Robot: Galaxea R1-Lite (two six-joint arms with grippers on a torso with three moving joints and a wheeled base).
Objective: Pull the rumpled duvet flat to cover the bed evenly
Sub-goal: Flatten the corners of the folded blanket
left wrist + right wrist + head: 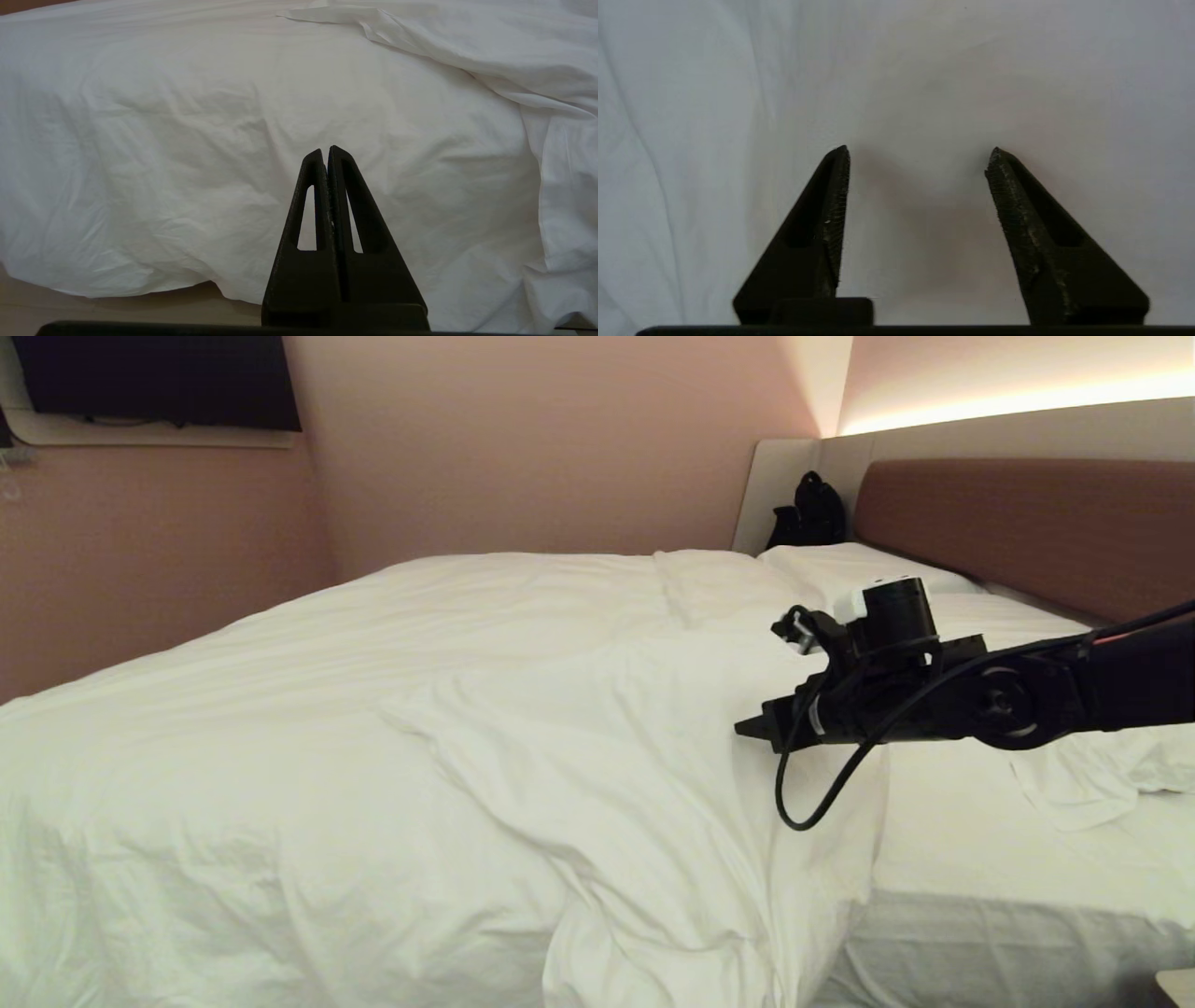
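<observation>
Right claw (917,156) gapes empty over the duvet (392,709).

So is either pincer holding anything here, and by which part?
Nothing is held. The right pincer is open above the duvet, with no fabric between its fingers; the left pincer is shut and empty.

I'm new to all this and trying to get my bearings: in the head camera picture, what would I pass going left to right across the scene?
Dark wall screen → white duvet → black bag in the corner → right gripper over the duvet → brown headboard.
</observation>
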